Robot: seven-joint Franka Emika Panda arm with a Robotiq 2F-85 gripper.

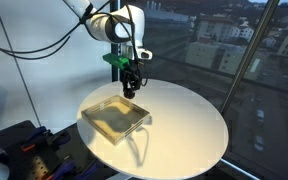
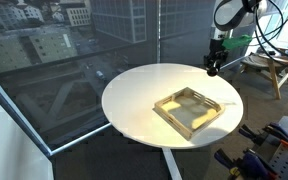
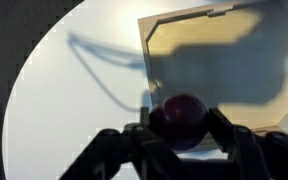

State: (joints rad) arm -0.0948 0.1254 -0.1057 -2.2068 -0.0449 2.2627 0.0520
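Observation:
My gripper (image 3: 181, 122) is shut on a dark purple round fruit, like a plum (image 3: 179, 115). In both exterior views the gripper (image 1: 131, 86) (image 2: 212, 68) hangs above the round white table (image 1: 189, 125) (image 2: 134, 100), near the far edge of a shallow wooden tray (image 1: 114, 116) (image 2: 189, 110). In the wrist view the tray (image 3: 224, 60) lies just beyond the fruit, its corner under the gripper. The tray looks empty.
The table stands beside large windows (image 2: 64, 50) overlooking city buildings. Cluttered black gear lies below the table (image 1: 24, 150). A wooden stool and cables (image 2: 269, 65) stand behind the arm. A cable shadow crosses the tabletop (image 3: 99, 65).

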